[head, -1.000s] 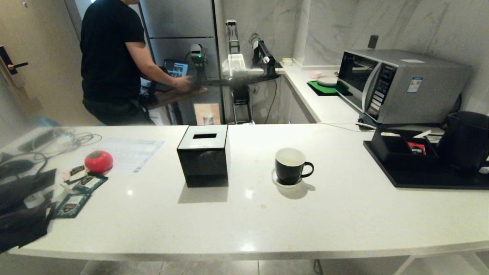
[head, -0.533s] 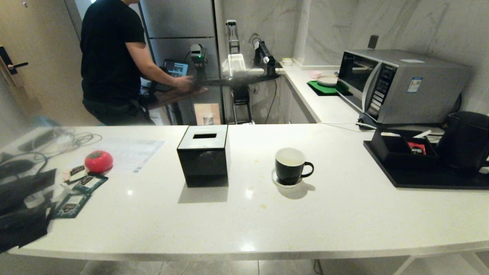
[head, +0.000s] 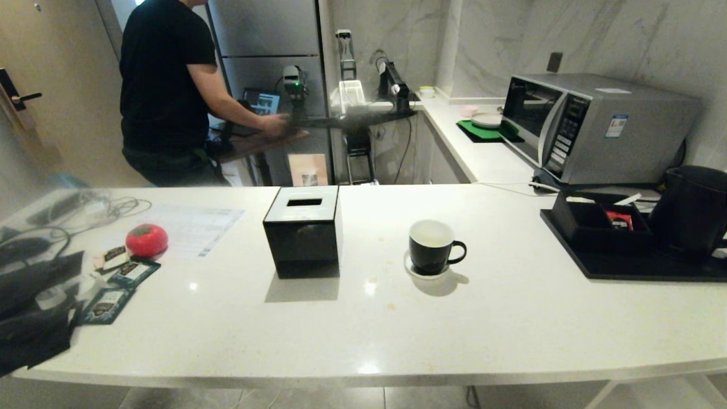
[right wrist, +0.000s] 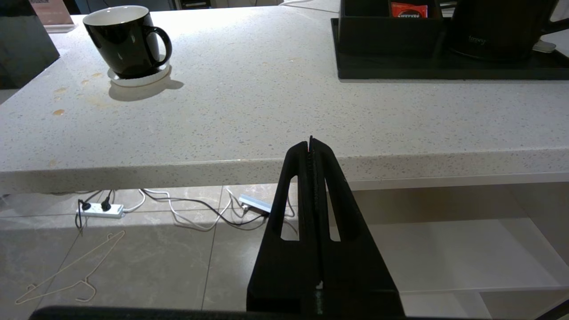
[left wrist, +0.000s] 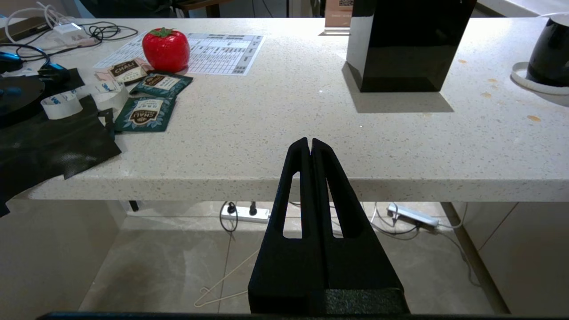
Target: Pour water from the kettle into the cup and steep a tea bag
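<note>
The cup (head: 431, 247), a glossy black mug with a white inside, stands on a small white saucer (head: 409, 267) near the middle of the white counter (head: 511, 329). At the far right the matte black kettle (head: 693, 210) rests on a black tray (head: 625, 268). Tea bag sachets lie at the counter's left end, and I cannot make out any water. Neither arm is in the head view. My left gripper (left wrist: 310, 141) is shut and empty, held low before the counter's front edge. My right gripper (right wrist: 310, 142) is shut and empty too, with the cup (right wrist: 122, 42) and kettle (right wrist: 498, 26) far beyond it.
A black cube box (head: 304, 236) with a slot stands left of the cup. Teal sachets (head: 132, 272), a red tomato-shaped thing (head: 146, 240), cables and black cloth (head: 34, 324) crowd the left end. A microwave (head: 596, 128) sits behind the tray. A person (head: 164, 91) stands beyond the counter.
</note>
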